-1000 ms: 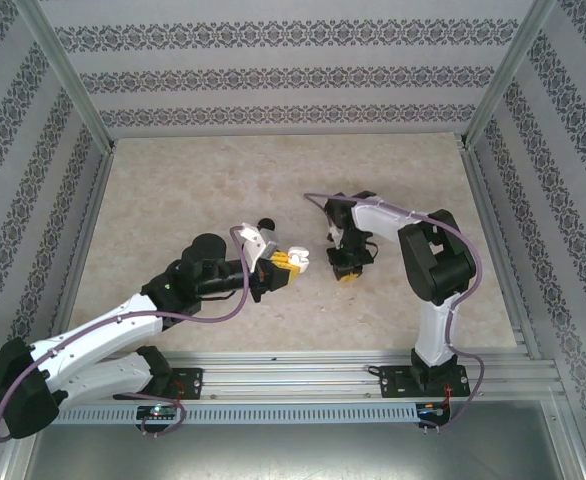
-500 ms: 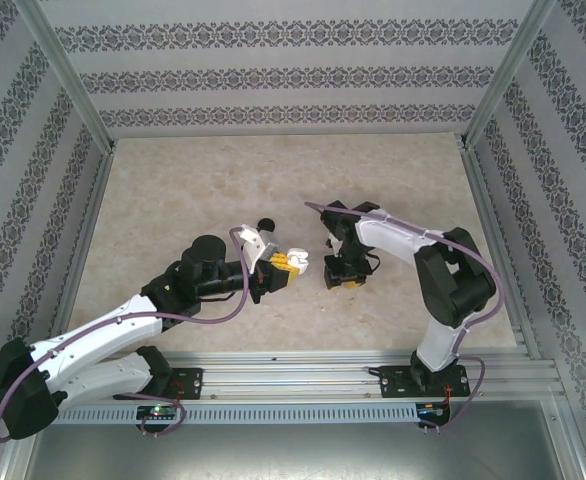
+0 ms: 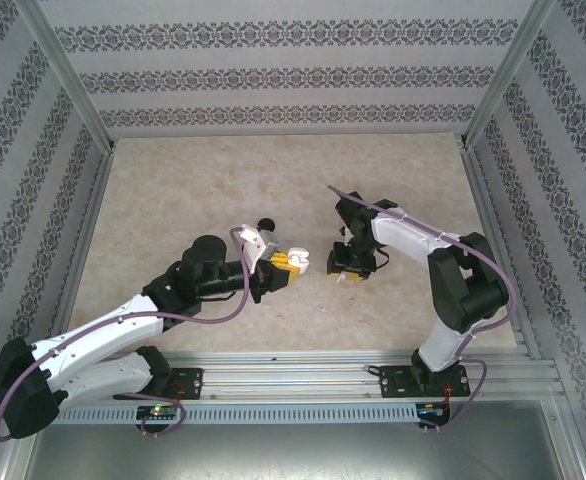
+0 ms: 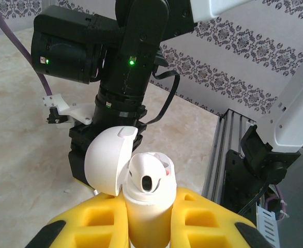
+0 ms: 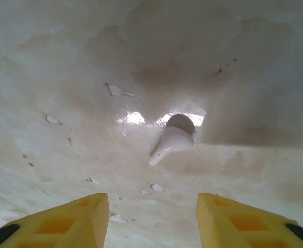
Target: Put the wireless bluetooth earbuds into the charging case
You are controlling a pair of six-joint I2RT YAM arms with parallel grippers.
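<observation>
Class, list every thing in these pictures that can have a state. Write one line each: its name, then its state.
charging case: lid hinged open, body clamped by the left end effector.
earbud: lying loose on the table, ungripped.
left end effector: shut on the charging case.
right end effector: open, holding nothing, the earbud ahead of its fingers.

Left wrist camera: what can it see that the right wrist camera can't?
Left wrist: the open charging case clamped in the left gripper, with the right arm beyond. Right wrist: an earbud lying on the table ahead of the open right gripper. Both: yellow fingers and the marbled table.
</observation>
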